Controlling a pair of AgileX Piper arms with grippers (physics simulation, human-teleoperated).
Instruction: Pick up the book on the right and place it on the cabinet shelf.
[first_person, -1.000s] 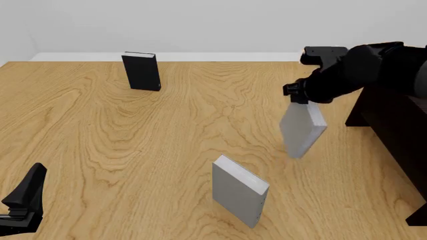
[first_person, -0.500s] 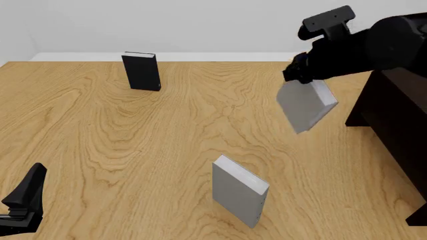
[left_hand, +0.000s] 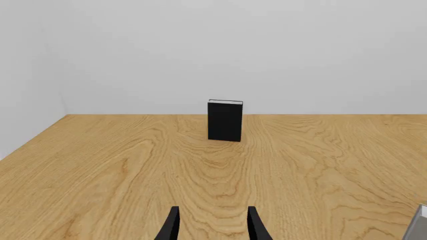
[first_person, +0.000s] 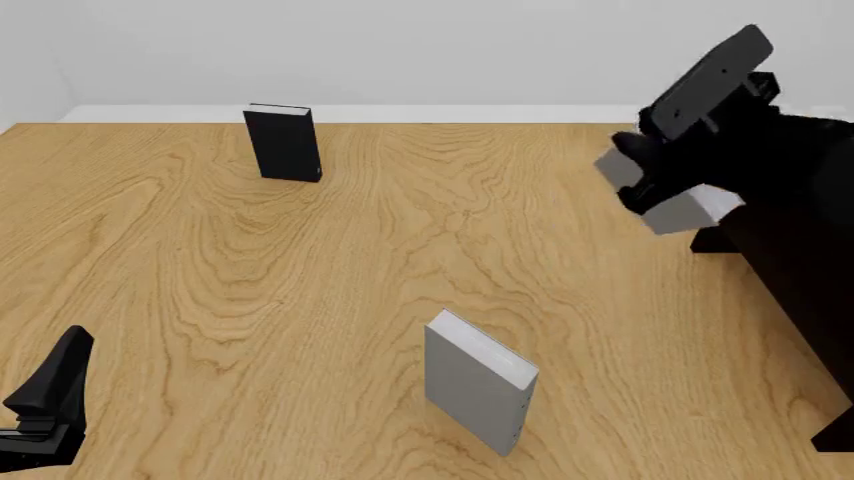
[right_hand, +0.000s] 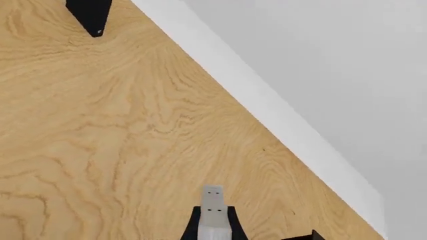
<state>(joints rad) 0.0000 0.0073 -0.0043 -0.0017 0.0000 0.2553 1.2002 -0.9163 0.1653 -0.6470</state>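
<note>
My right gripper (first_person: 657, 186) is shut on the thin light grey-white book (first_person: 694, 208) and holds it in the air, tilted nearly flat, right beside the dark brown cabinet (first_person: 801, 290) at the right edge. In the right wrist view the book's edge (right_hand: 213, 206) shows clamped between the fingers (right_hand: 194, 226). My left gripper (first_person: 47, 400) rests low at the near left, open and empty; its fingers (left_hand: 171, 227) stand apart in the left wrist view.
A black book (first_person: 283, 142) stands upright at the far left-centre, also in the left wrist view (left_hand: 225, 120) and the right wrist view (right_hand: 90, 12). A thicker grey book (first_person: 478, 382) stands near the front middle. A white wall bounds the table's far edge.
The right arm has lifted the light book and swung it right toward the cabinet, tipping it from hanging down to nearly flat. The left arm has not moved.
</note>
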